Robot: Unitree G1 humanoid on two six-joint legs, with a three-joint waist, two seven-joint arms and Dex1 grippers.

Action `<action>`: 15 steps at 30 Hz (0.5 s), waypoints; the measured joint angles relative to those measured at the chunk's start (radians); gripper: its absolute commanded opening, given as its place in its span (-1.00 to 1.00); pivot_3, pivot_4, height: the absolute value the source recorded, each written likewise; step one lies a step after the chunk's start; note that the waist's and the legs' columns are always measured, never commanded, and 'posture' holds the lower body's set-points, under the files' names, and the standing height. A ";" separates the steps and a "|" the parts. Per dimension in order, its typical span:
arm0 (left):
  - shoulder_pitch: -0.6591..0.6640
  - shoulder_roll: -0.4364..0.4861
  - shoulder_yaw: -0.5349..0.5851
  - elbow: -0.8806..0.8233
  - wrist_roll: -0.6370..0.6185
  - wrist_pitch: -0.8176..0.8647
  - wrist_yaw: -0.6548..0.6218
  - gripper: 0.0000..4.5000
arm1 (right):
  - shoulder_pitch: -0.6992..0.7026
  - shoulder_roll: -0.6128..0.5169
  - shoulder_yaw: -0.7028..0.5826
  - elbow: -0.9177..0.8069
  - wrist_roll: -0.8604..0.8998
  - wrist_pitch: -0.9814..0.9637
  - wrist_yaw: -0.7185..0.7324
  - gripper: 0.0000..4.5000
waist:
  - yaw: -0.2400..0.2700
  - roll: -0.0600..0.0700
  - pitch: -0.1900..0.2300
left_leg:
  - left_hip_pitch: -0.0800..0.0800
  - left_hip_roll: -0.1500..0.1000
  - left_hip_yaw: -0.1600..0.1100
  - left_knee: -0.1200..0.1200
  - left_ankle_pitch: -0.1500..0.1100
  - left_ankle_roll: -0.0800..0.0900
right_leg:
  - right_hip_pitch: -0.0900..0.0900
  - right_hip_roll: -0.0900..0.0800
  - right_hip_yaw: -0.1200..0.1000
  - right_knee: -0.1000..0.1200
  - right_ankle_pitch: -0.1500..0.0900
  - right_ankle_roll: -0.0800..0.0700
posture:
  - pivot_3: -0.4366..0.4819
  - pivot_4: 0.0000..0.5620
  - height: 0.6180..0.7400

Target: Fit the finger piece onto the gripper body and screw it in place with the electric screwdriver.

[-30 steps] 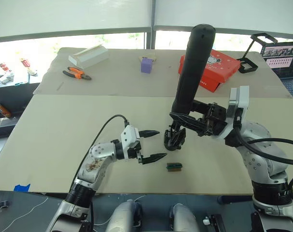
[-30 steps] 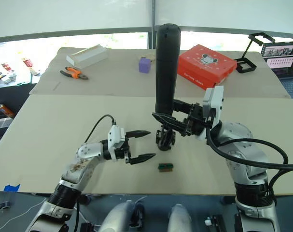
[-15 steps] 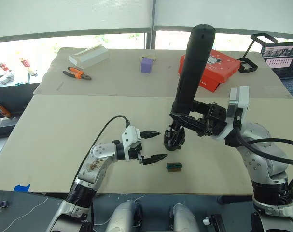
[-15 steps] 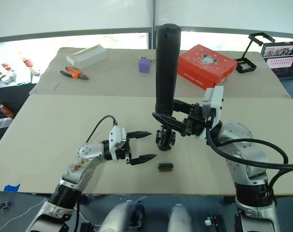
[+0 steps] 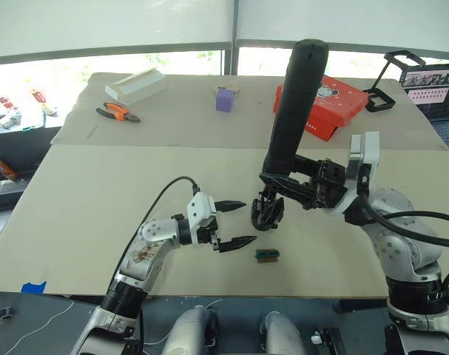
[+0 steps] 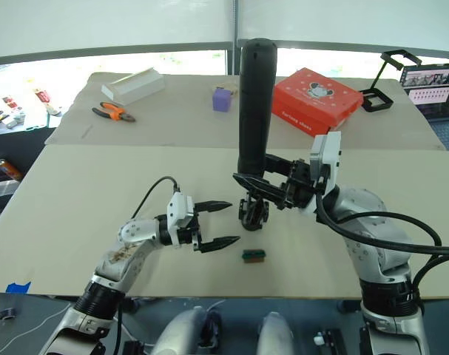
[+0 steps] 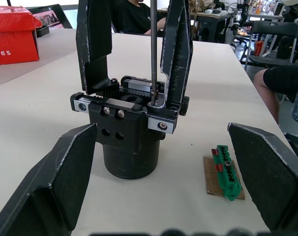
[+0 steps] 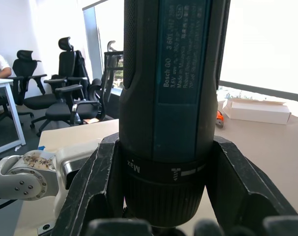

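The gripper body point(image 5: 268, 213) stands upright on the beige table, a chunky black block on a round base point(image 7: 129, 147). Two black fingers rise from it; the finger piece point(image 7: 176, 49) sits on it right beside the screwdriver's metal bit point(image 7: 153, 49). The bit comes down between the fingers with its tip at the body's top. My right gripper point(image 5: 283, 185) is shut on the electric screwdriver point(image 5: 292, 111), holding the thick black cylinder point(image 8: 173, 98) upright over the body. My left gripper point(image 5: 246, 221) stands open just left of the body, one finger on each side, not touching it.
A small green-brown block point(image 5: 267, 255) lies in front of the body. At the back are a red box point(image 5: 324, 103), a purple block point(image 5: 225, 99), orange-handled pliers point(image 5: 117, 112), a white box point(image 5: 135, 85) and a black stand point(image 5: 390, 81).
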 measured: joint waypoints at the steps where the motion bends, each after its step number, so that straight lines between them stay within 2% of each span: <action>1: 0.000 0.000 0.000 0.000 0.000 -0.001 0.000 1.00 | 0.000 0.000 0.000 0.000 0.000 0.000 0.000 -0.14 | 0.000 0.000 0.000 | 0.000 0.000 0.000 0.000 0.000 0.000 | 0.000 0.000 0.000 0.000 0.000 0.000 | -0.05 -0.47 1.00; 15: 0.004 -0.009 -0.003 0.036 0.016 -0.035 0.001 1.00 | 0.000 0.000 0.001 0.011 -0.031 -0.010 0.022 -0.14 | 0.001 0.000 0.000 | 0.000 0.000 0.000 0.000 0.000 0.000 | 0.000 0.000 0.000 0.000 0.000 0.000 | -0.05 -0.47 1.00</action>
